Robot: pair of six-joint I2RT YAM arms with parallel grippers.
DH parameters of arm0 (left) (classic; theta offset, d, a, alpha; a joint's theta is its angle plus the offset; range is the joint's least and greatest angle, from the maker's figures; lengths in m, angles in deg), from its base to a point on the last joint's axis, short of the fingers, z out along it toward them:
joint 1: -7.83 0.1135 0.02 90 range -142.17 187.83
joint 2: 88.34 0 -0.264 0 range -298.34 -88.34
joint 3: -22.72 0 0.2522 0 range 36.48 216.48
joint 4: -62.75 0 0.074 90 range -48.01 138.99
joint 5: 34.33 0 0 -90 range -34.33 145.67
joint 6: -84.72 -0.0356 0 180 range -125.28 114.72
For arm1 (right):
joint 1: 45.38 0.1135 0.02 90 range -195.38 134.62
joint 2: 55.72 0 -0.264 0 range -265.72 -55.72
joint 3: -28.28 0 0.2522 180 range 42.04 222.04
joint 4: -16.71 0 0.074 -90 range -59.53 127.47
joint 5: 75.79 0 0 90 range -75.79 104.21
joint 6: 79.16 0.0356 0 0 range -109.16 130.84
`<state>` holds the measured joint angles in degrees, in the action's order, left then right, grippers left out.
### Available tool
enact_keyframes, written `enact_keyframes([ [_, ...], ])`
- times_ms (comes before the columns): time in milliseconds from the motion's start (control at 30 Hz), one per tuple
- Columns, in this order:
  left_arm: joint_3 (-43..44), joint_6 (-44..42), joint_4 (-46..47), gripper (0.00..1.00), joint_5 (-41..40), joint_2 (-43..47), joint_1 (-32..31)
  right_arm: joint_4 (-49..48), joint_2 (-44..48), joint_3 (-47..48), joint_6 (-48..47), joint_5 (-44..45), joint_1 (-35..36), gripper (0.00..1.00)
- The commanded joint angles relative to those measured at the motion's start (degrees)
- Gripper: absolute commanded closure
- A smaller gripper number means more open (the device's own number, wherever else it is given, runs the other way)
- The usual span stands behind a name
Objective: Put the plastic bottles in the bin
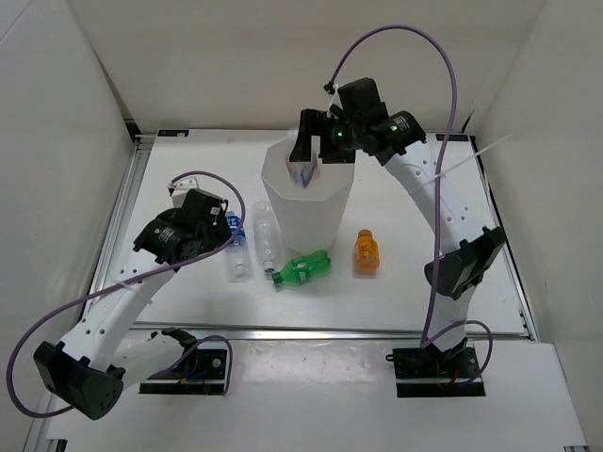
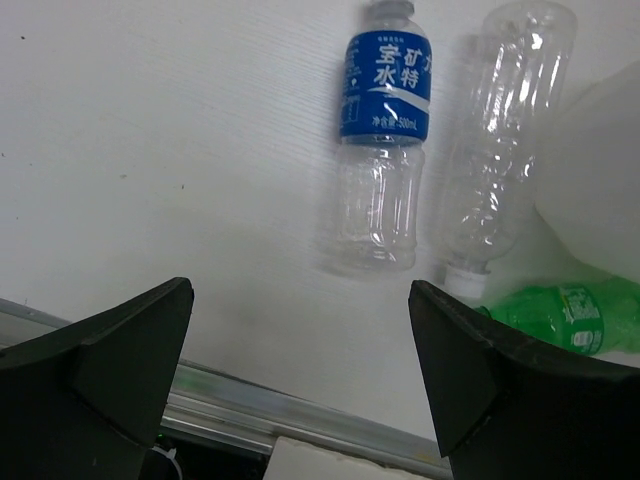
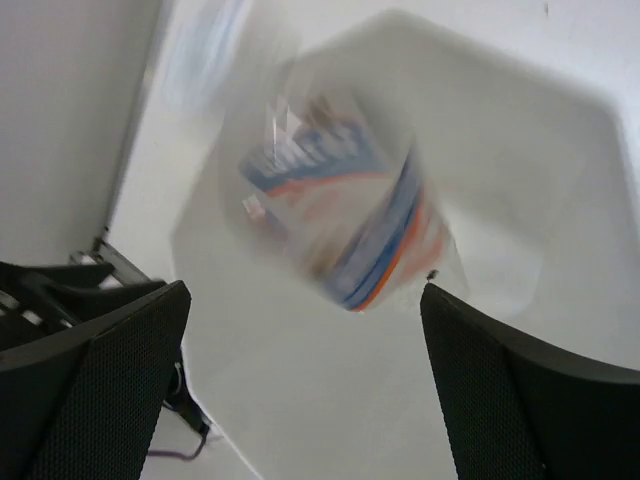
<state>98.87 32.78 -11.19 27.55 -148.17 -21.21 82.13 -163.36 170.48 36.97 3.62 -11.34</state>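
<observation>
Right tool [image 3: 305, 290]: spread, empty, over tall white faceted bin [image 1: 306, 226] | white-labelled clear plastic bottle [image 3: 340, 220]: blurred, loose in bin mouth | left tool [image 2: 300, 300]: released, over counter [image 2: 150, 150], the nearer arm | blue-labelled clear plastic bottle [image 2: 383, 150]: its 3 o'clock, long axis 12–6

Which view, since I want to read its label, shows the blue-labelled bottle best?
Left wrist: the blue-labelled bottle lies close, its label sharp. Top external shows it only small; right wrist misses it.

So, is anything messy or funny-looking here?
A little messy: the blue-labelled bottle, clear bottle and green bottle lie on their sides beside the bin. Nothing looks spilled or broken.
</observation>
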Motion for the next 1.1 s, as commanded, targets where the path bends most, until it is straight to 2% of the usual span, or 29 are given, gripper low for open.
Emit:
enact_keyframes([
  [0,2.30,-0.71,1.82,0.00,-0.89,-0.02,3.62,-0.51,7.34,-0.12,-1.34,3.73,0.15,0.00],
  [100,-0.51,-0.71,6.11,0.00,0.95,-0.02,6.18,-0.51,11.21,-0.74,-1.87,6.80,0.15,0.00],
  [233,-4.90,-2.03,12.54,0.00,10.87,-2.04,12.07,0.11,16.04,-1.88,-2.40,8.92,-0.99,0.00],
  [400,-8.07,-3.08,20.18,0.00,18.97,-6.69,12.69,2.56,18.78,-2.93,-4.59,9.45,-1.52,0.00],
  [600,-8.07,-1.77,25.37,0.00,21.35,-14.51,12.69,5.55,21.06,-3.55,-5.21,9.45,-2.04,0.00],
  [1000,-7.99,-0.10,27.31,0.00,24.51,-29.10,12.69,7.14,25.36,-7.67,-7.32,5.59,-8.11,0.00],
  [1067,-7.38,-0.62,27.31,0.14,25.04,-29.64,12.69,7.14,26.77,-8.90,-7.32,4.88,-9.25,0.00],
])
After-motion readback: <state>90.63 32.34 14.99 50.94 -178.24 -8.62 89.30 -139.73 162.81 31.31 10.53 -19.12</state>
